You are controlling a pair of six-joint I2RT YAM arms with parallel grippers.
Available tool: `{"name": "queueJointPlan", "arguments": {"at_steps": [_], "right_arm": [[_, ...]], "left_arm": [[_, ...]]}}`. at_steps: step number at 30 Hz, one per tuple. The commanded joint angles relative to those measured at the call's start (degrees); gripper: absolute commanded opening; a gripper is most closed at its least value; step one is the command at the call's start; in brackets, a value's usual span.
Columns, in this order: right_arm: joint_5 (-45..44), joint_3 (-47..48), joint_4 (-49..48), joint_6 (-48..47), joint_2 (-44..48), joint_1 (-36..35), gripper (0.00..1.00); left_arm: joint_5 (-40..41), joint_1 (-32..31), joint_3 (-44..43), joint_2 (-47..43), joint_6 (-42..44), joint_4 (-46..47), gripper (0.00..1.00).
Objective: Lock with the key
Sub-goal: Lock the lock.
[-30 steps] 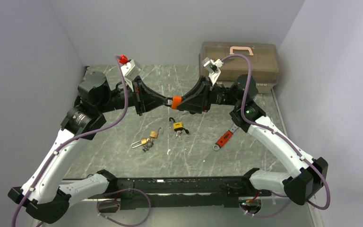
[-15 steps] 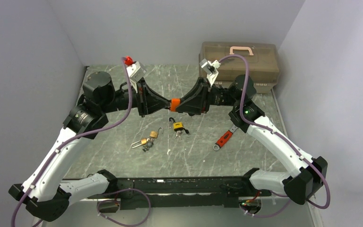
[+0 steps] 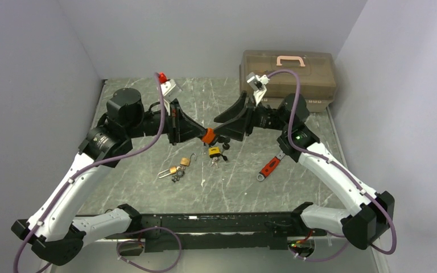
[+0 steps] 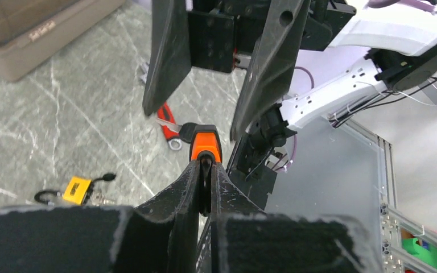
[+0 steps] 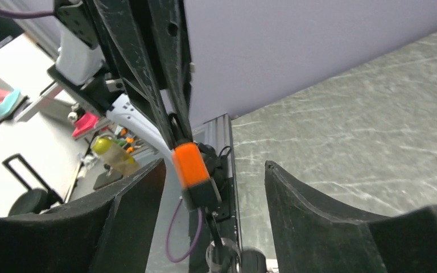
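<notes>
From above: the brown box (image 3: 288,71), upper right, is shut, its contents unclear. My left hand (image 3: 203,135) grips the orange lock (image 3: 208,136) at centre; my right hand (image 3: 225,126) gapes just beside it. Left wrist: lock mid-frame. Right wrist: whatever dangles beneath it is blurred and cut off.

We see a grey marbled table (image 3: 233,187) carrying a yellow padlock (image 3: 214,152), a brass padlock (image 3: 185,161), a second brass padlock (image 3: 171,170), a red-handled wrench (image 3: 268,166) and, far right, a brown toolbox (image 3: 288,71).
</notes>
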State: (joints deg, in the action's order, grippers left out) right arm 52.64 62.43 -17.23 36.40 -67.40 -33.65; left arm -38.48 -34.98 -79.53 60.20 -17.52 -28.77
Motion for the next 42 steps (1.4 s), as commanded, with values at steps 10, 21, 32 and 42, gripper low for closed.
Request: {"name": "queueJointPlan", "arguments": {"at_steps": [10, 21, 32, 42], "right_arm": [[5.1, -9.9, -12.5, 4.9, 4.7, 5.3, 0.70], [4.0, -6.2, -2.8, -3.4, 2.6, 0.4, 0.51], [4.0, -5.3, -2.1, -4.1, 1.5, 0.2, 0.39], [1.9, -5.9, 2.5, -8.3, 1.4, 0.2, 0.00]], "left_arm": [[-0.7, 4.3, -4.6, -1.0, -1.7, -3.8, 0.00], [-2.0, 4.8, -5.9, -0.3, -3.3, -3.0, 0.00], [-2.7, 4.9, -6.1, 0.4, -3.1, -2.7, 0.00], [-1.9, 5.2, -6.9, 0.9, -2.1, -4.0, 0.00]]}}
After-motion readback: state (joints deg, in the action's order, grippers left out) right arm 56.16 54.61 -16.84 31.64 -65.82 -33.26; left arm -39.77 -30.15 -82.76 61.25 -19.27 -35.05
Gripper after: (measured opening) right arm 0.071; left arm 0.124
